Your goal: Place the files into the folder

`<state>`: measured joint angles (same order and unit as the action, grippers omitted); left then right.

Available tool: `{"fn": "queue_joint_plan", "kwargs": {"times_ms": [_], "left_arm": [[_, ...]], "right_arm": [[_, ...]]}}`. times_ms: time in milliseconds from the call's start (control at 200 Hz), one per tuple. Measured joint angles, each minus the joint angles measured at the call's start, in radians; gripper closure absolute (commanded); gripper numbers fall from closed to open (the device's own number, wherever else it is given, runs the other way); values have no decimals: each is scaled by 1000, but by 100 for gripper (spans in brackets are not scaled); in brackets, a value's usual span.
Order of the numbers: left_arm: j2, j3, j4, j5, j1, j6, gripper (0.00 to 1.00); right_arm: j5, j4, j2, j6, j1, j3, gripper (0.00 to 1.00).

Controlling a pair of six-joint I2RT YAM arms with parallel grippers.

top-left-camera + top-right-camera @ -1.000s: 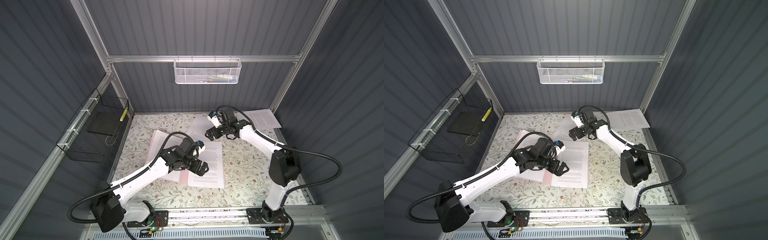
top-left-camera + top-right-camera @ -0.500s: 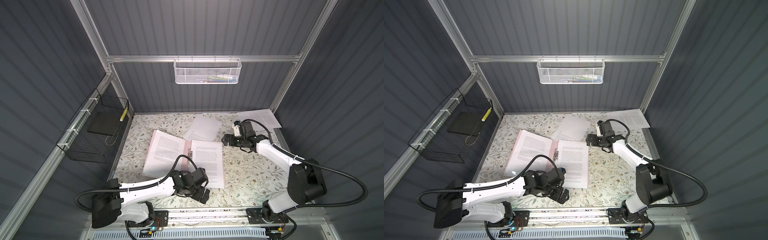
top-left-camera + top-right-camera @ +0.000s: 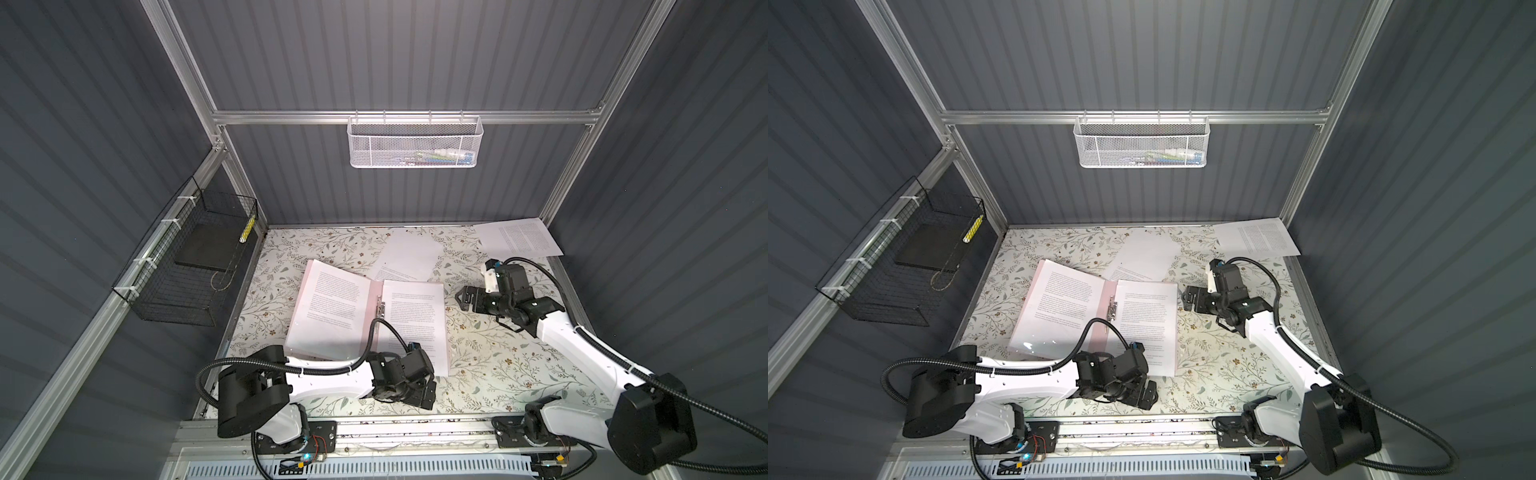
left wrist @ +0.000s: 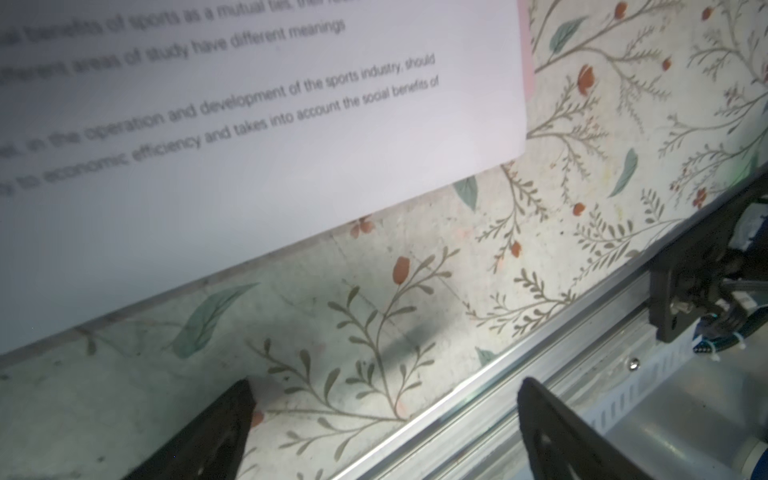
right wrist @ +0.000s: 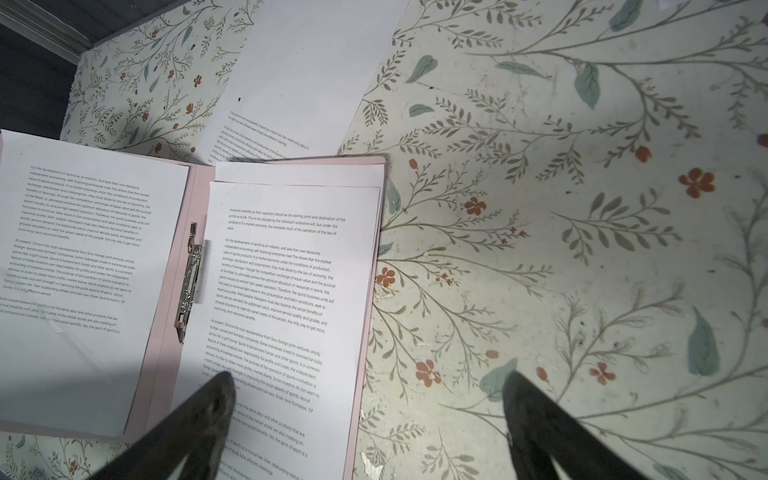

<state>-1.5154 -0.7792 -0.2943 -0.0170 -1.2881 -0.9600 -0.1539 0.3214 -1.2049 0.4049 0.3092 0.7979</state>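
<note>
The pale pink folder lies open in the middle of the table, its metal clip along the spine. Printed files rest on both halves, one sheet on the left and a small stack on the right. Another sheet lies loose behind the folder, partly tucked under it. A further one sits in the far right corner. My left gripper is open and empty by the folder's near right corner. My right gripper is open and empty over the bare table just right of the folder.
A black wire basket on the left wall holds a flat black slab. A white mesh basket hangs on the back wall. An aluminium rail runs along the table's front edge, close under my left gripper.
My left arm has drawn back from over the folder to the front edge. My right arm has swung from the back middle to the folder's right side. The papers have not moved.
</note>
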Motion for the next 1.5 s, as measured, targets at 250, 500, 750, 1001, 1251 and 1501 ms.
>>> {"fn": "queue_joint_plan", "kwargs": {"times_ms": [250, 500, 750, 1001, 1251, 1501], "left_arm": [[-81, -72, 26, 90, -1, -49, 0], [-121, -110, 26, 134, 5, -59, 0], [-130, -117, 27, 151, 19, -73, 0], [-137, -123, 31, 156, 34, -73, 0], [-150, -135, 41, 156, 48, -72, 0], [-154, -137, 55, 155, 59, -71, 0]], "right_arm": [[-24, 19, 64, 6, -33, -45, 1], [-63, 24, 69, 8, -63, -85, 1], [-86, 25, 66, 14, -68, -91, 1], [-104, 23, 37, 17, -71, -91, 1], [-116, 23, 27, 33, -73, -92, 1], [-117, 23, 28, 40, -76, -94, 1]]}}
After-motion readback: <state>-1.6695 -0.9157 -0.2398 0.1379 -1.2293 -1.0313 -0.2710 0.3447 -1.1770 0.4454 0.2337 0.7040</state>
